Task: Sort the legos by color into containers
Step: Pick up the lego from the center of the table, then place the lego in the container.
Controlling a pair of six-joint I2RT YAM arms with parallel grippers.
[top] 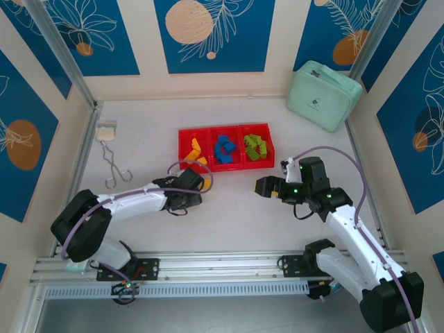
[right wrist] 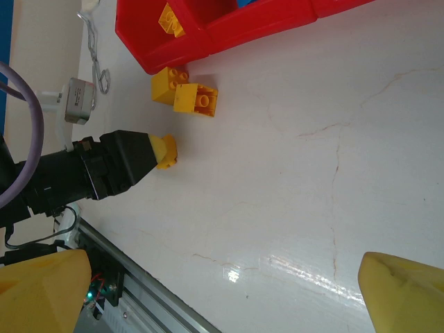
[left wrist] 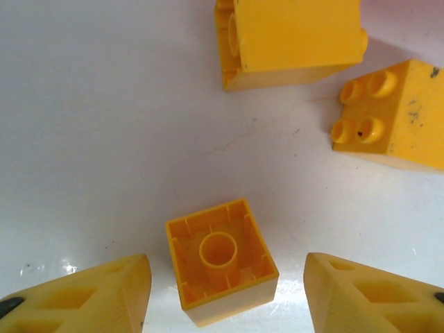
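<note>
Far left on the table: tongs (top: pixel 111 165), well apart from the work. Next along: left gripper (top: pixel 200 182), low over the table just below the tray (top: pixel 210 139). Jaws part-way in, straddling an upturned yellow brick (left wrist: pixel 220 260); fingers (left wrist: pixel 104 295) flanking it, gap showing on each side, so not gripping yet. Just beyond it, two more yellow bricks (left wrist: pixel 392 114) on the table, beside the tray's near wall. Tray contents: yellow in left compartment (top: pixel 194 147), blue in middle, green in right. Loose pieces seen on the table all yellow. Step in hand, as judged: pick of the upturned brick, late in the sort. Next move calls for shutting squarely on two flat sides, lifting clear, a short carry over the near wall, release among the yellows in left compartment. Right of centre: right gripper (top: pixel 267 187), hovering off the table, jaws wide, nothing between.
</note>
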